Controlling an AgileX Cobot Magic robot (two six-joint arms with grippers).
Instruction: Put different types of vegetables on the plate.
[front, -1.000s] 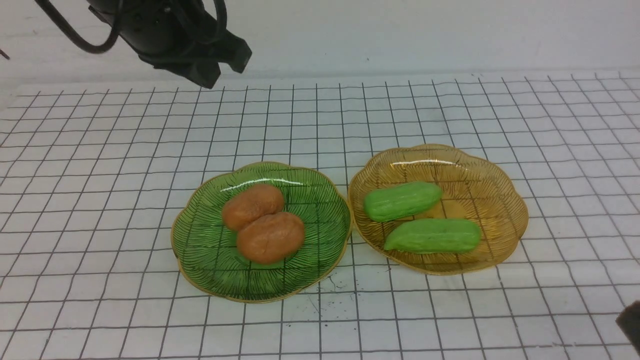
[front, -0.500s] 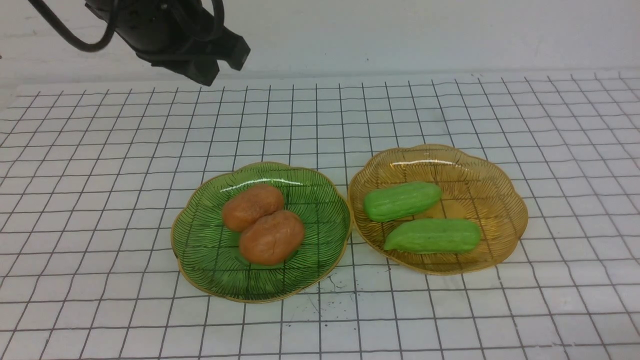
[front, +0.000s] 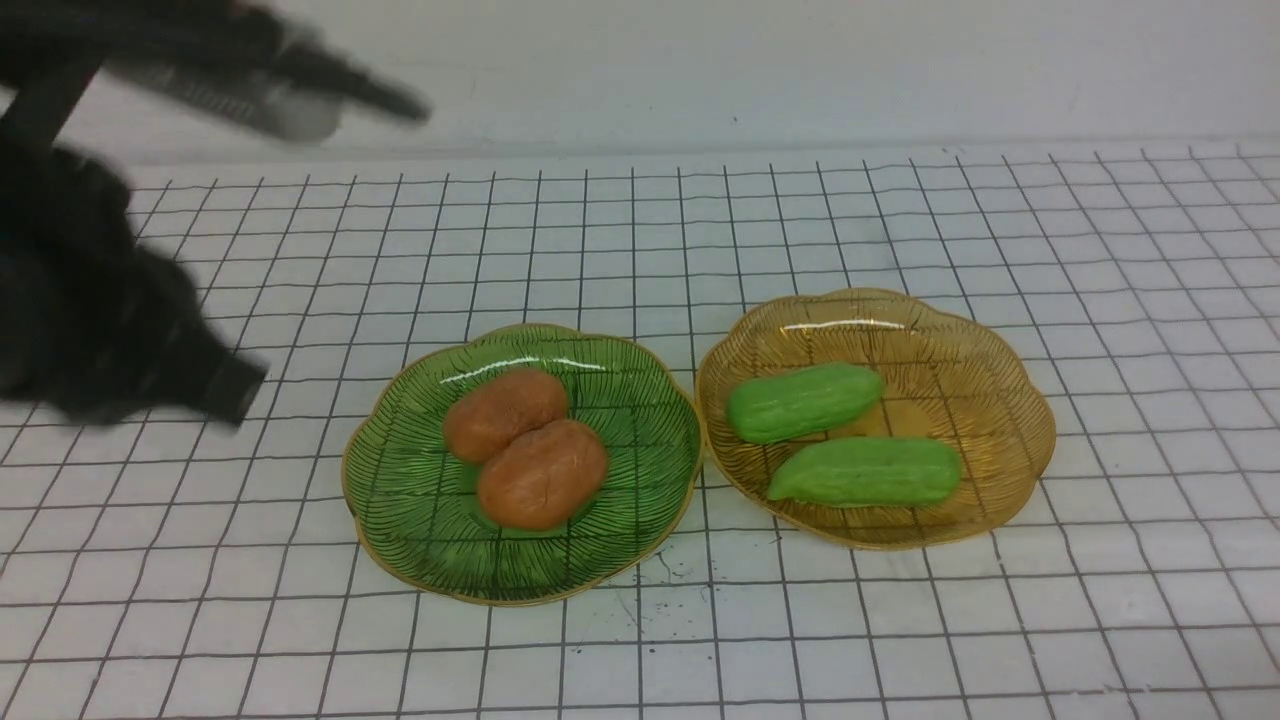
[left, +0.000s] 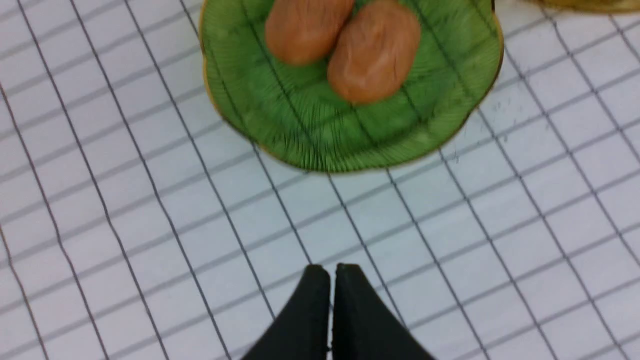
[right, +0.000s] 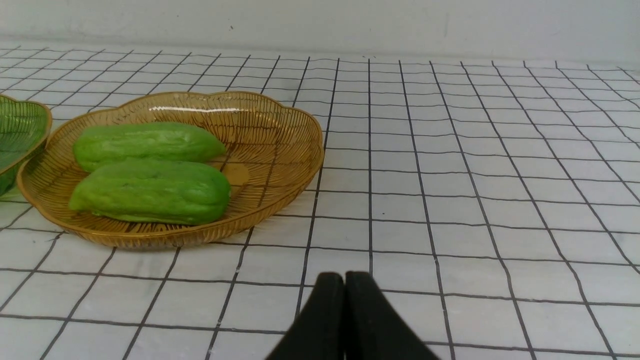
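Observation:
Two orange-brown potato-like vegetables (front: 505, 411) (front: 542, 474) lie touching on the green plate (front: 420, 510). Two light-green ridged vegetables (front: 804, 401) (front: 866, 472) lie side by side on the amber plate (front: 1000, 400). My left gripper (front: 228, 392) shows blurred at the left, over the table, apart from the green plate; in the left wrist view (left: 332, 270) its fingers are pressed together, empty. My right gripper (right: 344, 276) is shut and empty, low over the table, beside the amber plate (right: 280, 165); the front view does not show it.
The table is a white sheet with a black grid (front: 1100, 250). A pale wall (front: 800, 60) rises at the far edge. The two plates sit almost rim to rim at mid-table.
My left arm has swung from the upper left, high over the far table, down toward the near left. The dark right-arm corner at lower right a second ago is gone. Vegetables unchanged.

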